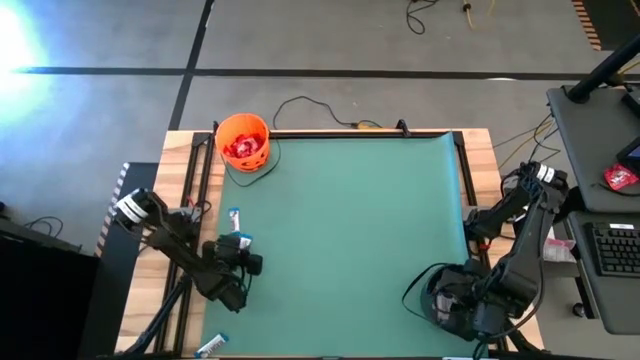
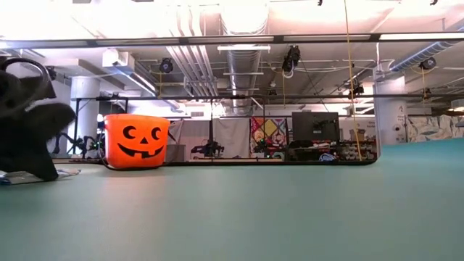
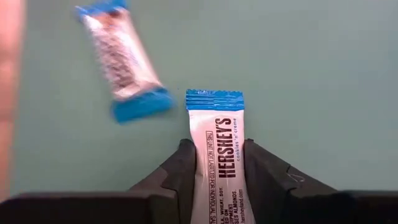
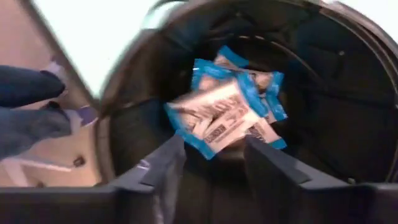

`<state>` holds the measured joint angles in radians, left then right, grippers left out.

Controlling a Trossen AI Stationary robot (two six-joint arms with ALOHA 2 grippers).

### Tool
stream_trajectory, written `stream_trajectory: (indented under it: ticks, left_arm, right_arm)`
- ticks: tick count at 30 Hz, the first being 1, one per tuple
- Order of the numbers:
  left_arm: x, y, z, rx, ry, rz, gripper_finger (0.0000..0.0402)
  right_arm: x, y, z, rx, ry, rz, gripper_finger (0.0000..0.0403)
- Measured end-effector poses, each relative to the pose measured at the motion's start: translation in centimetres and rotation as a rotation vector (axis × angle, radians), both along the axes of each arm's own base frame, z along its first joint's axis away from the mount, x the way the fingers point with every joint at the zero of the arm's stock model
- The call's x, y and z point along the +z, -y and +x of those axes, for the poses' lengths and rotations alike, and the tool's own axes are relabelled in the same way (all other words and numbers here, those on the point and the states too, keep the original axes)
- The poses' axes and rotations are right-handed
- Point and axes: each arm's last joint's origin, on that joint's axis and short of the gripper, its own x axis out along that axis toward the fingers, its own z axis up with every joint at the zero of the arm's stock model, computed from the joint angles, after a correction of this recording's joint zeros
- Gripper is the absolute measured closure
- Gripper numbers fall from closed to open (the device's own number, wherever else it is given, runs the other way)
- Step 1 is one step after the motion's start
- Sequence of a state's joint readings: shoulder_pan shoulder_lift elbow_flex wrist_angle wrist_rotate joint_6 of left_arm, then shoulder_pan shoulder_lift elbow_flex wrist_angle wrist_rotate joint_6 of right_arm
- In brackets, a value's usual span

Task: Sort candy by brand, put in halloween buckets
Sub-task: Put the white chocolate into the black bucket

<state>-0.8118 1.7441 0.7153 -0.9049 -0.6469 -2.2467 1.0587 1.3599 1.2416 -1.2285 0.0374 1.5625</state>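
Far left on the green mat stands the orange jack-o'-lantern bucket [image 1: 243, 142] [image 2: 136, 141], with red packets inside. My left gripper [image 1: 240, 258] [image 3: 216, 168] is near the table's left edge, shut on a blue-and-white candy bar [image 3: 216, 149]. A second bar [image 3: 121, 59] [image 1: 235, 215] lies flat on the mat just beyond it. My right gripper [image 4: 214, 165] hangs open over the black bucket [image 1: 445, 295] [image 4: 348, 93] at the near right. Several blue-and-white bars [image 4: 227, 112] lie in that bucket. My left gripper pinches the blue-and-white bar between its two fingers [image 3: 177, 171], on the long edges of its white middle [image 3: 217, 177]. The fingers lie along the bar. Its crimped blue end [image 3: 215, 99] sticks out past the fingertips. Whether it is lifted off the mat I cannot tell.
A third blue-and-white bar [image 1: 212, 346] lies at the table's near left edge. A cable [image 1: 320, 108] runs along the far edge. To the right of the table stands a desk with a keyboard [image 1: 612, 248] and a red packet [image 1: 621, 178].
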Motion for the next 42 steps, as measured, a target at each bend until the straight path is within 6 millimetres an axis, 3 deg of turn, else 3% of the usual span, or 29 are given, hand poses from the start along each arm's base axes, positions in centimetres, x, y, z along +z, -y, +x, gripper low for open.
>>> stream_trajectory:
  ticks: [3,7,11,17,20,25,29,33,42]
  left_arm:
    - [1.6,0.5,-0.2,-0.075,0.137,-0.033,0.0306]
    - [4.2,1.2,-0.2,-0.249,0.36,-0.059,0.0306]
    - [7.0,1.8,0.3,-0.432,0.516,-0.136,0.0306]
    - [11.7,2.0,1.7,-0.768,0.873,-0.29,0.0306]
    - [13.4,1.4,2.1,-0.842,1.018,-0.342,0.0306]
    - [14.6,0.8,2.7,-0.881,1.049,-0.362,0.0306]
    - [16.2,1.3,3.2,-0.95,1.076,-0.35,0.0306]
    - [17.7,1.6,3.5,-0.988,1.092,-0.342,0.0306]
    - [19.0,2.4,4.3,-0.997,1.064,-0.34,0.0306]
  right_arm:
    - [1.8,0.6,0.5,-0.02,0.069,0.006,0.02]
    - [4.5,2.0,2.1,-0.09,0.285,-0.095,0.0167]
    - [6.6,2.8,4.6,-0.004,0.494,-0.221,0.0152]
    - [7.6,2.4,11.1,0.332,0.843,-0.502,0.0141]
    - [7.7,1.9,15.0,0.441,0.992,-0.579,0.0149]
    - [8.1,0.9,20.5,0.645,1.221,-0.721,0.0167]
    - [8.1,1.2,23.7,0.68,1.209,-0.795,0.0171]
    - [7.3,1.6,26.7,0.714,1.207,-0.757,0.0172]
    - [6.1,1.7,30.7,0.808,1.205,-0.619,0.0178]
